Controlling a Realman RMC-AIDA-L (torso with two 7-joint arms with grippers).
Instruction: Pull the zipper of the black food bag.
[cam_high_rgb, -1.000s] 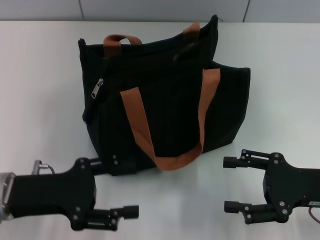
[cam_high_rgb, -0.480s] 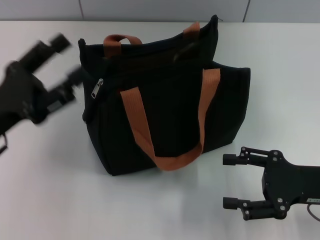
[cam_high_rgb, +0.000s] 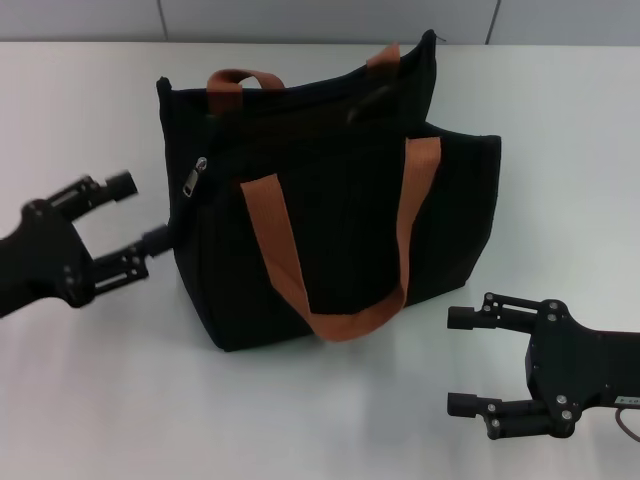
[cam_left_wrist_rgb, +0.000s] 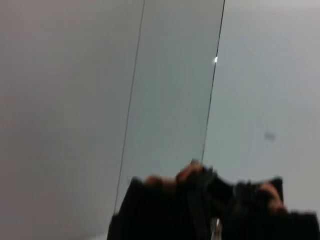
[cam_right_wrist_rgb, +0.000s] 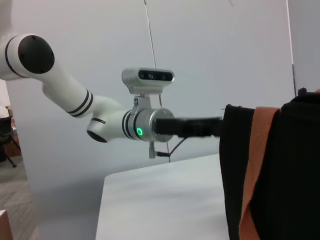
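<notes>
- The black food bag (cam_high_rgb: 330, 200) stands upright on the white table (cam_high_rgb: 90, 380), its two rust-brown handles (cam_high_rgb: 285, 260) draped over the near face and the far top edge.
- The zipper (cam_high_rgb: 197, 176) hangs as a small silver tab at the bag's upper corner, on the end that faces the left gripper.
- The left gripper (cam_high_rgb: 135, 215) is just off that end of the bag, fingers spread wide with nothing between them. Its lower fingertip reaches the bag's side edge; whether it touches cannot be told.
- The zipper sits a little ahead of and above the gap between those fingers, near the upper fingertip but apart from it.
- Bare tabletop lies behind and below the left gripper, all the way out to the table's near side.
- The right gripper (cam_high_rgb: 462, 360) hovers low over the table near the bag's front lower corner, apart from it, fingers wide and holding nothing.
- Between the right gripper and the bag's bottom edge is a strip of bare table.
- In the right wrist view the left arm (cam_right_wrist_rgb: 75, 102) reaches to the bag's side edge (cam_right_wrist_rgb: 231, 165).
</notes>
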